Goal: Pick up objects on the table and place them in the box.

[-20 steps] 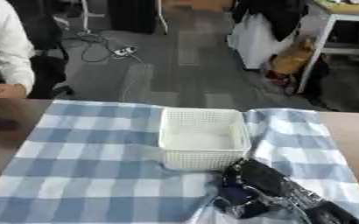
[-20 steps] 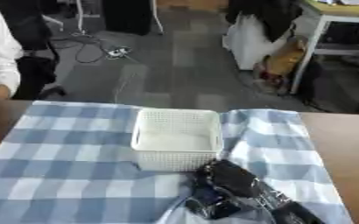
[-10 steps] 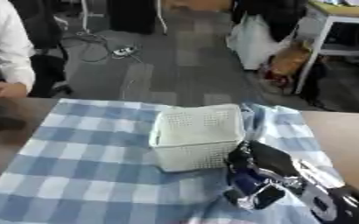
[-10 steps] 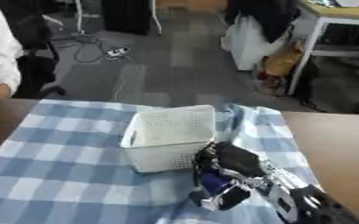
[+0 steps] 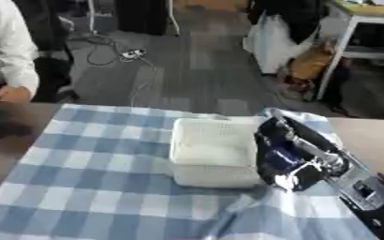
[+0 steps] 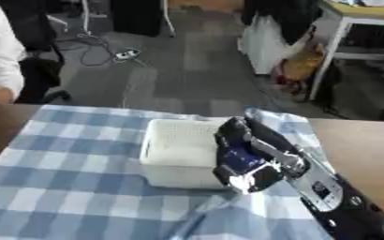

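**Right hand at the basket's edge**

My right hand (image 5: 287, 157) was raised beside the right wall of the white box (image 5: 211, 152), fingers curled, with a small patch of blue among them; whether they held anything I could not make out. The hand overlapped the box's right rim. The box stood on the blue-and-white checked cloth (image 5: 97, 187), which was rumpled and bunched up near the front, below my hand.
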### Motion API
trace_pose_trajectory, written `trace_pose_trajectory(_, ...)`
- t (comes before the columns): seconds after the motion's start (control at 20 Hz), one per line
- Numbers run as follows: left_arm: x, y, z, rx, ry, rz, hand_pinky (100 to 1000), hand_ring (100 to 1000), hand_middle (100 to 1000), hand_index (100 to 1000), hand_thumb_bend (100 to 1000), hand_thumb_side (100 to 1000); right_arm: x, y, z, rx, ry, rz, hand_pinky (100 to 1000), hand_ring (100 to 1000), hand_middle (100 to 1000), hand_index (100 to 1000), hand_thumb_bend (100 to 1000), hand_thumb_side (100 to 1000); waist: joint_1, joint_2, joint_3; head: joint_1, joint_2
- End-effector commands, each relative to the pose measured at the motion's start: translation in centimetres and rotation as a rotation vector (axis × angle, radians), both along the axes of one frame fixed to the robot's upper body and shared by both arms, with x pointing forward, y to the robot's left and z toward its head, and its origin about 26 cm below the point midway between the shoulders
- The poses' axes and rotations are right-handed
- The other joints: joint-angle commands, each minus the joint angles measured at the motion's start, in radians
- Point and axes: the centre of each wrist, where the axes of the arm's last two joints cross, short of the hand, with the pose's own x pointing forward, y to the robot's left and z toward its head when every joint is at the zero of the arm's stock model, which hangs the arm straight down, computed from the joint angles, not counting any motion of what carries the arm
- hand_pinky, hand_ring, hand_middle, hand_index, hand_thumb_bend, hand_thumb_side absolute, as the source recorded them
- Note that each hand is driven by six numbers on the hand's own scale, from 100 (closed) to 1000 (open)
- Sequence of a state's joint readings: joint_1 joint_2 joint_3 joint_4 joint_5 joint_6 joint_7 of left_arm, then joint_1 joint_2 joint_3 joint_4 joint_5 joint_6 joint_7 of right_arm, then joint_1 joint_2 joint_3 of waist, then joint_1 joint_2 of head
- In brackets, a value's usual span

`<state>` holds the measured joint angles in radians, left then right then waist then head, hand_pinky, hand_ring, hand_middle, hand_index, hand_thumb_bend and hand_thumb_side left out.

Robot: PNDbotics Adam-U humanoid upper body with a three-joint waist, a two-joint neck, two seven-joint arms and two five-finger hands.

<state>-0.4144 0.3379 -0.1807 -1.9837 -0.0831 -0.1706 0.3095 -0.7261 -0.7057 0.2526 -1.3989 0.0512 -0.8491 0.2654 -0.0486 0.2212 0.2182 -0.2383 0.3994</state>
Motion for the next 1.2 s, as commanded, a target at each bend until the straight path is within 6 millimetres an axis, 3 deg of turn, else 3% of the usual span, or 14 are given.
trace_pose_trajectory(0.05,-0.2,0.2,0.6,0.011,-0.023,0.003,705,568,933,725,100,787,0.1,-0.6,2.8,-0.045,-0.068,0.059,100,100,100,114,193,505,0.002,-0.024,0.002,0.004,0.003)
trace_pose_trajectory(0.75,-0.1,-0.5,1.4,-0.009,-0.048,-0.024,706,569,936,724,100,790,2.0,0.3,5.8,-0.025,-0.125,0.037,100,100,100,111,198,526,-0.013,-0.007,0.040,-0.019,-0.019)
trace_pose_trajectory(1.2,0.0,-1.5,2.2,-0.027,-0.075,-0.063,710,569,943,723,100,797,3.4,0.2,6.3,0.006,-0.149,-0.029,100,100,100,114,191,545,-0.038,0.030,0.113,-0.049,-0.055)
